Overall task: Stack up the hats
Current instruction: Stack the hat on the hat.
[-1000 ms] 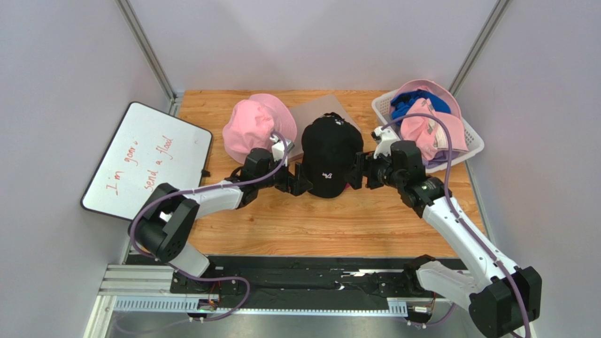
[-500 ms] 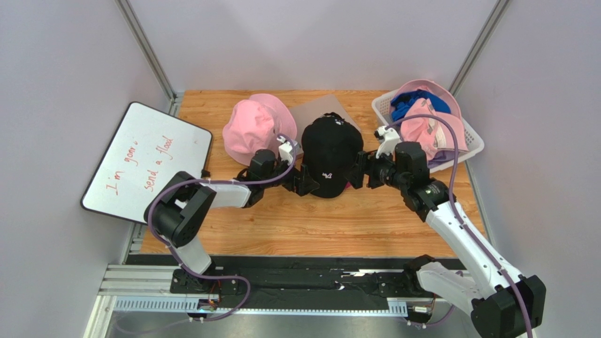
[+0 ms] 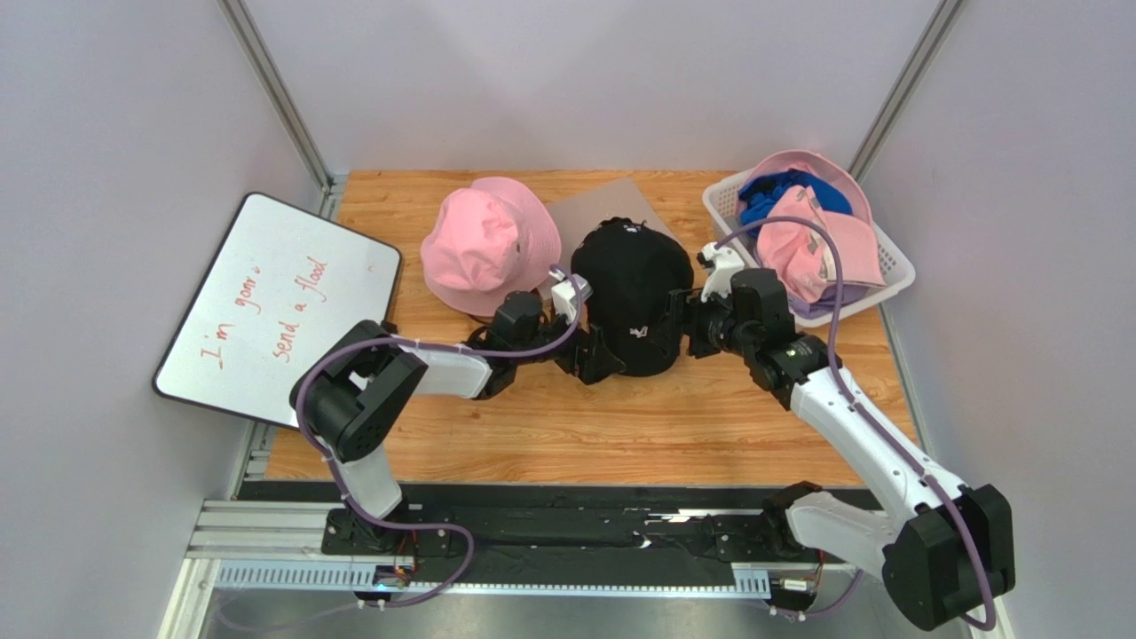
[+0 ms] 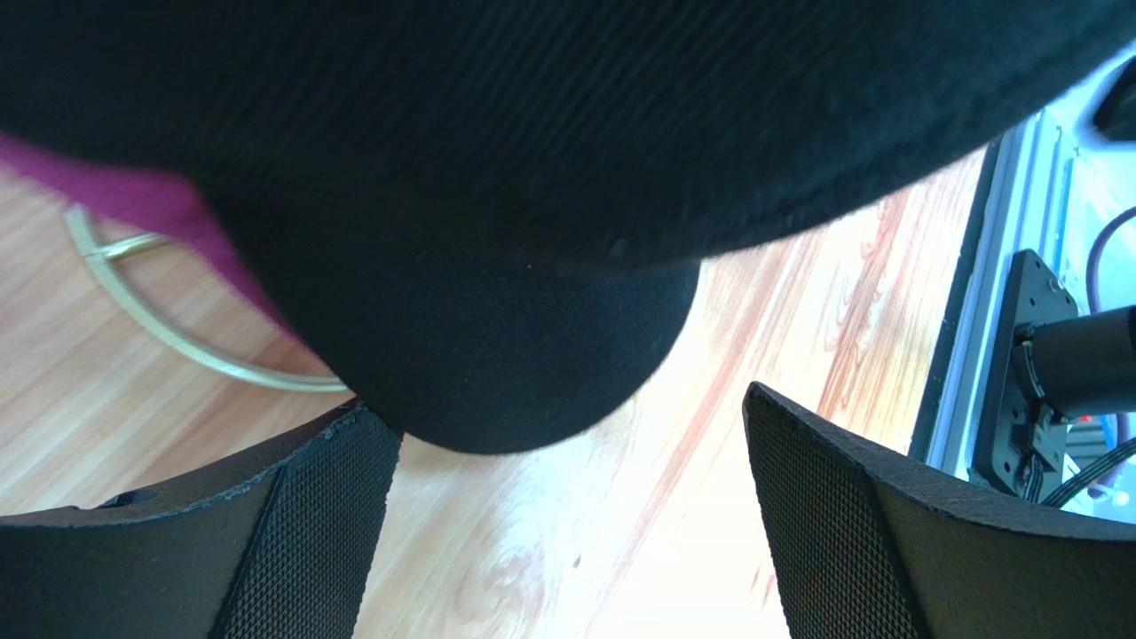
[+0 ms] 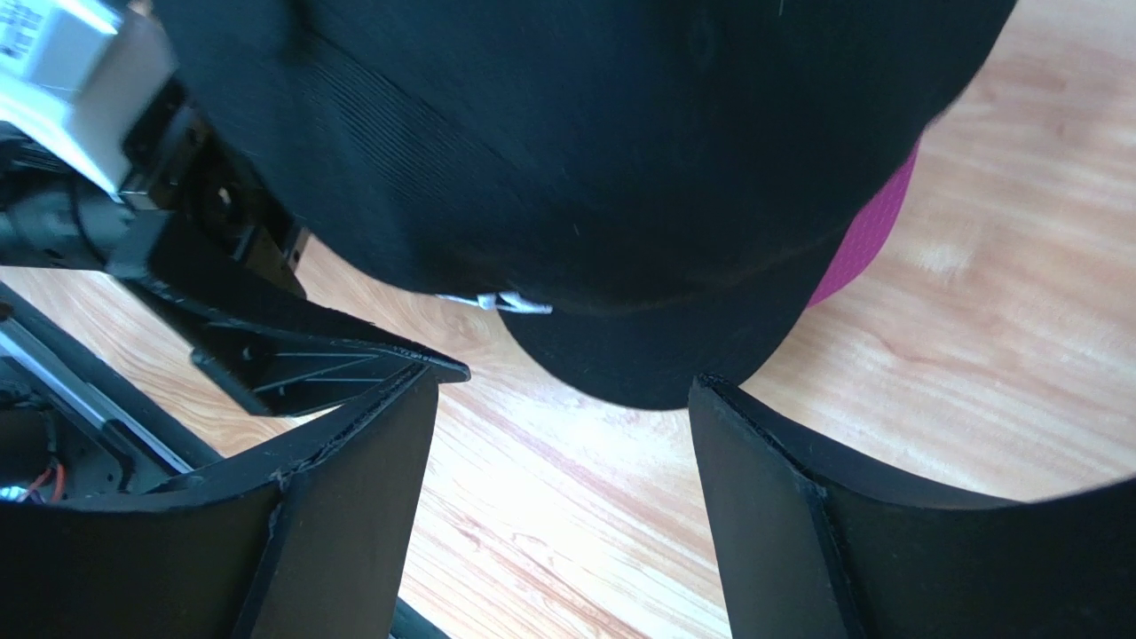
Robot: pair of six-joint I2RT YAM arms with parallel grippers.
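A black cap [image 3: 638, 296] sits mid-table on top of a magenta cap [image 5: 874, 229], over a gold wire frame [image 4: 160, 313]. My left gripper [image 3: 596, 357] is at the black cap's near-left edge. It is open, and in the left wrist view the black cap [image 4: 534, 200] hangs just beyond its fingertips [image 4: 320, 519]. My right gripper [image 3: 687, 328] is at the cap's right side, also open, with the black brim [image 5: 640, 360] just ahead of its fingers [image 5: 787, 519]. Bare wood shows between both pairs of jaws. A pink bucket hat [image 3: 487, 246] stands to the left.
A white mesh basket [image 3: 896, 282] at the back right holds pink hats [image 3: 814, 246] and a blue hat [image 3: 787, 197]. A whiteboard [image 3: 280, 306] leans off the table's left edge. A grey sheet [image 3: 600, 207] lies behind the black cap.
Both grippers have closed in on the black cap, the left one reaching farther right under its near edge. The cap has shifted slightly right.
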